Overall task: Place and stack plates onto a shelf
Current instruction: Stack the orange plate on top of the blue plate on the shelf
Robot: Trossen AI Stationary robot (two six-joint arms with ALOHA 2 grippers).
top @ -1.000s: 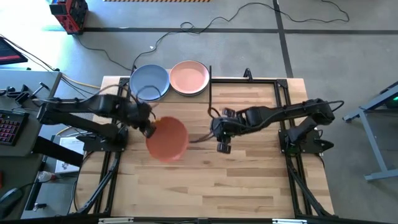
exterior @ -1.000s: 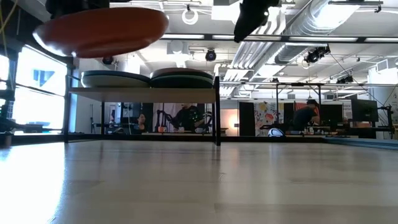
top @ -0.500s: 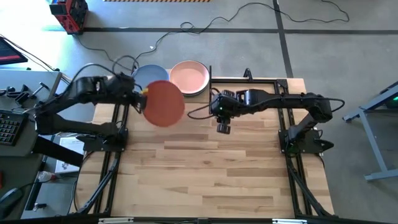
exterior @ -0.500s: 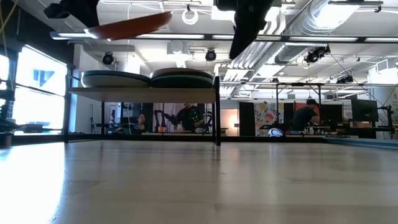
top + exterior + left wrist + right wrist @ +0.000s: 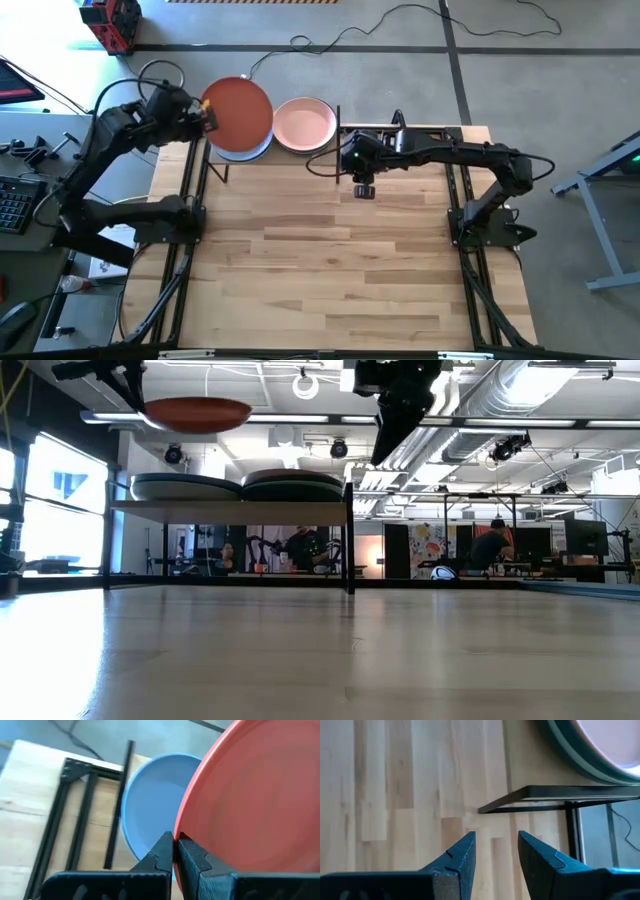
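Three plates show from above: one terracotta [image 5: 238,115], one blue [image 5: 243,152], one pink [image 5: 304,124]. Plates lower in the two stacks cannot be counted. One shelf [image 5: 230,506]. Two arms, two grippers: left [image 5: 207,113], right [image 5: 364,190].

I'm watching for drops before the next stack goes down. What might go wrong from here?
The left hand pinches the terracotta plate only by its rim, so it may tip or slip out while held above the blue plate. Lowered off-centre, it might land crooked on the stack. The right hand, open beside the shelf near the pink plate, might snag the frame.
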